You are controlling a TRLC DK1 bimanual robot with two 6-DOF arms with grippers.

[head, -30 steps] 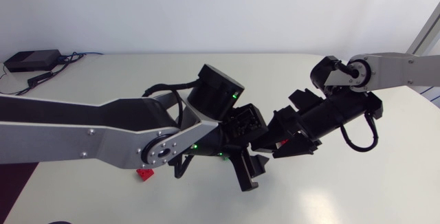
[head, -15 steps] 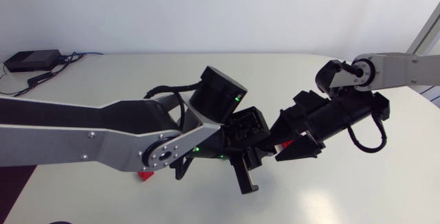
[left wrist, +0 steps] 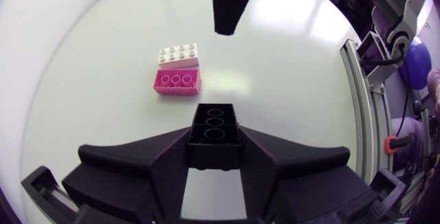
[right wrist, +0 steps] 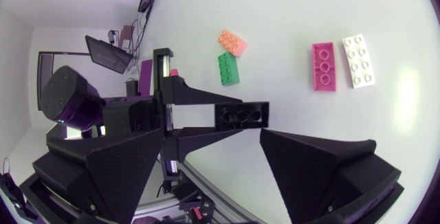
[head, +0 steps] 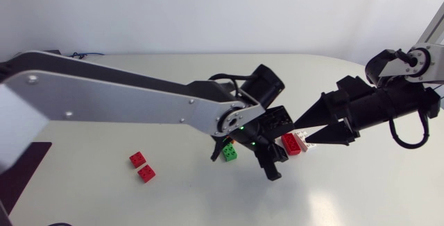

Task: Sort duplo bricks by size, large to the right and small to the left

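Note:
My left gripper [left wrist: 214, 141] is shut on a black two-by-four brick [left wrist: 214, 131], held above the table. Ahead of it a pink brick [left wrist: 177, 81] and a white brick [left wrist: 179, 56] lie side by side. In the head view the left gripper [head: 272, 158] hangs mid-table, just left of the pink brick [head: 291, 143] and white brick [head: 303, 143]. My right gripper [head: 303, 132] stands open over those two; the right wrist view shows it open [right wrist: 227, 162], facing the black brick [right wrist: 240, 114]. A green brick [right wrist: 227, 69] and an orange brick [right wrist: 232, 42] lie behind.
Two small red bricks [head: 137, 159] [head: 146, 173] lie at the front left of the table. The green brick [head: 228, 152] sits under my left forearm. A black box with cables [head: 31, 61] rests at the back left corner.
My left gripper has shut on the black brick and its arm has lowered and swung. My right arm has drawn back to the right, uncovering the pink and white bricks.

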